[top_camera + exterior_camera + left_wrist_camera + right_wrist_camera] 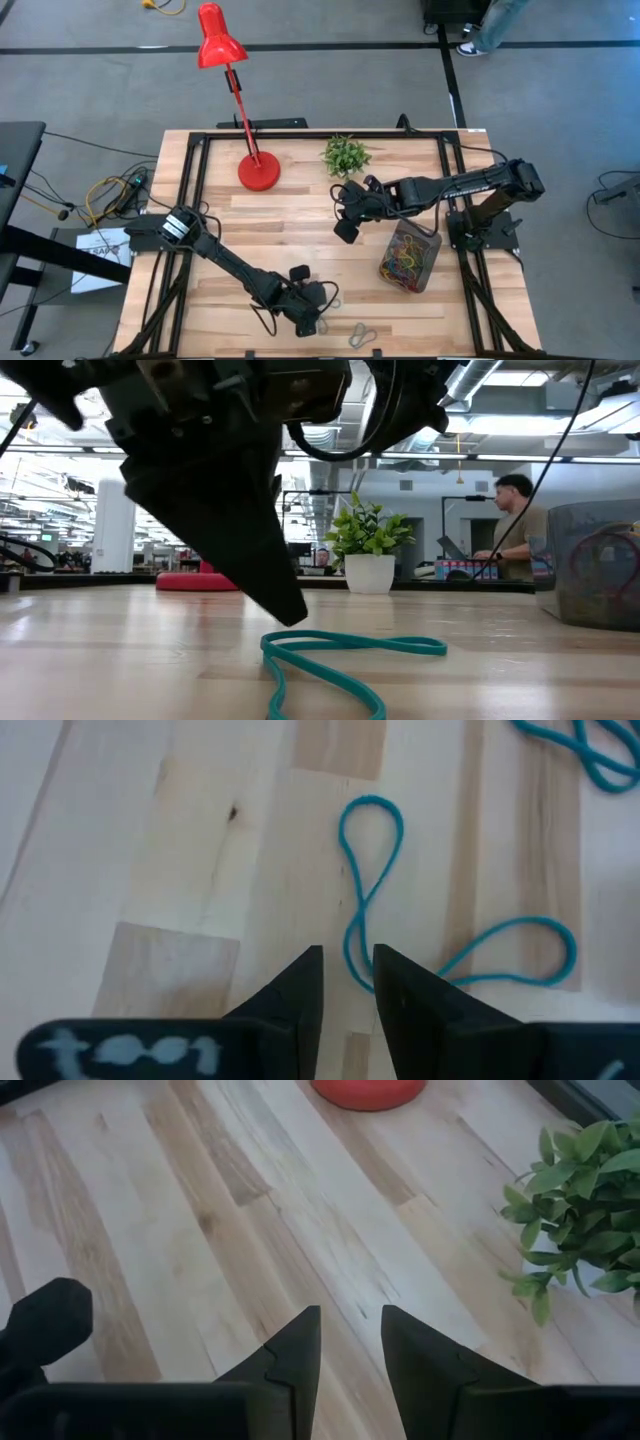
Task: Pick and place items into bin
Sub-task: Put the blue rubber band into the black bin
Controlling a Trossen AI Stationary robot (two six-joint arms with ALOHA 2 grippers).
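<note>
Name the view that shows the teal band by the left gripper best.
Left wrist view: the teal band lies whole as a figure eight, just past the fingers. Low view shows it edge-on; high view, tiny; right wrist view, nothing.

Table (290,215) centre bare btwn arms; lamp (259,172), plant (345,155) block far edge.

Left arm is stretched low along the near side of the table, elbow down, its wrist bent so the left gripper (348,982) points at the tabletop, fingers (300,990) parted by a narrow gap and nothing between them. Right arm reaches in from its post toward the table's middle, forearm level and held higher up. The right gripper (350,1342) hangs above the wood, its two dark fingers (296,1352) likewise slightly apart and empty.
</note>
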